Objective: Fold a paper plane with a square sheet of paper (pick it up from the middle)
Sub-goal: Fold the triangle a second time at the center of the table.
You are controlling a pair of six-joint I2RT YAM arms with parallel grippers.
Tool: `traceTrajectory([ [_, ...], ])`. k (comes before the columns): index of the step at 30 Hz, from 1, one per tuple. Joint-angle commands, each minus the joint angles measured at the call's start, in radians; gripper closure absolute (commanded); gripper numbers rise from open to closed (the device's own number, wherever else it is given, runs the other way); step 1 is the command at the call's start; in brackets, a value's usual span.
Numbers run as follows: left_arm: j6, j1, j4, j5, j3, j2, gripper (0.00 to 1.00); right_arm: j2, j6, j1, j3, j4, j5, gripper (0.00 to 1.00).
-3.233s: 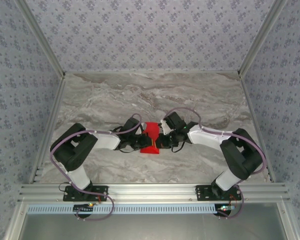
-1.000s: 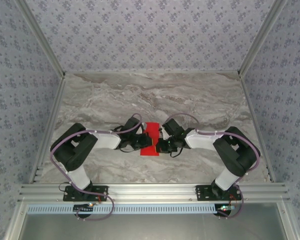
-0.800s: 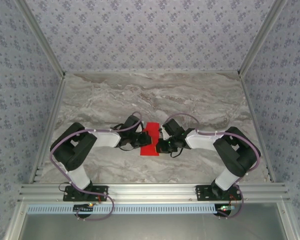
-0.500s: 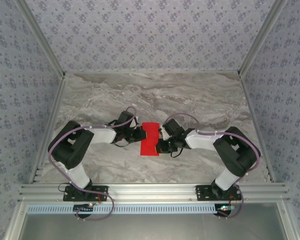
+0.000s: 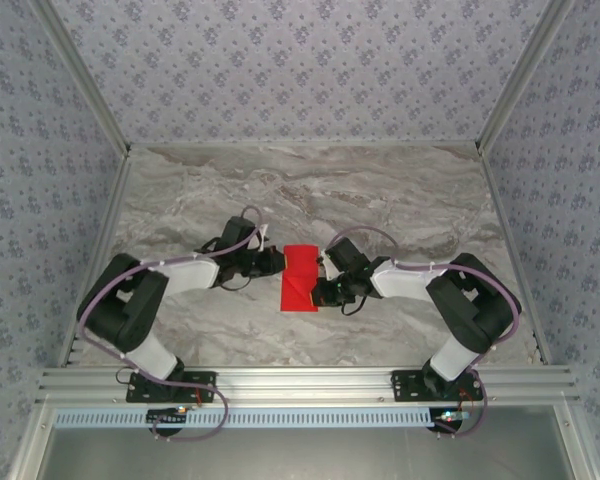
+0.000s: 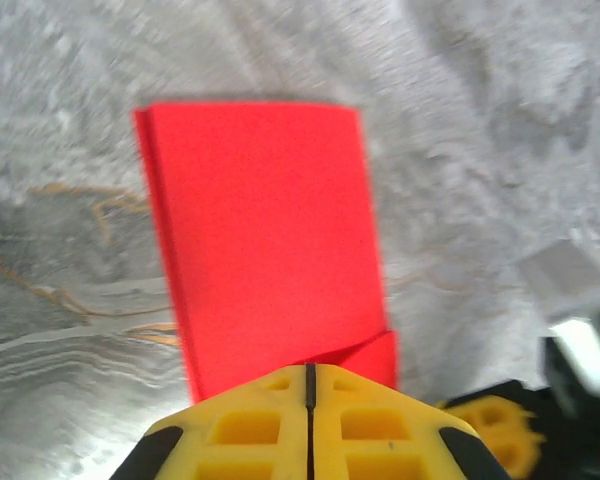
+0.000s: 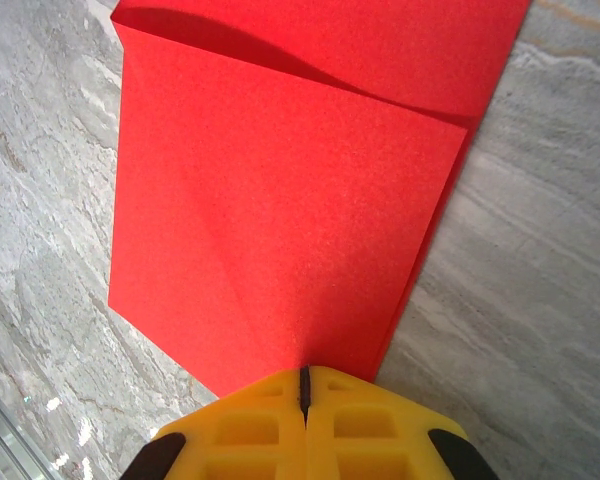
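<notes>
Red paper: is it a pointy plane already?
No, the red paper lies on the table as a folded rectangle, with no pointed nose.

Stands bolted at the near edge, bases side by side. Reaches inward with the left arm (image 5: pixel 185 273) from the near left, elbow pushed out to the left, forearm lying low and pointing right. Holds the left gripper (image 5: pixel 272 262) with its yellow jaws pressed flat together, seam closed. Mirrors that with the right arm (image 5: pixel 410 275), elbow out to the right, forearm aimed left. Carries the right gripper (image 5: pixel 318 290) slightly nearer than the left one, tips turned toward it but apart, jaws likewise closed tight.
</notes>
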Motion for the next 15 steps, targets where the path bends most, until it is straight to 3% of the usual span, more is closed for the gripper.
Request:
traceTrajectory([
  [1,-0.001,-0.054,-0.033,-0.027,0.027,-0.072,0.93,0.075,-0.015,0.0,-0.063,-0.134,0.113,1.0],
  [6,-0.047,-0.163,-0.008,-0.069,0.011,-0.042,0.96,0.082,-0.014,0.002,-0.056,-0.144,0.118,1.0],
  [15,-0.103,-0.19,0.136,-0.022,-0.02,0.097,1.0,0.092,-0.016,0.003,-0.051,-0.154,0.122,1.0],
])
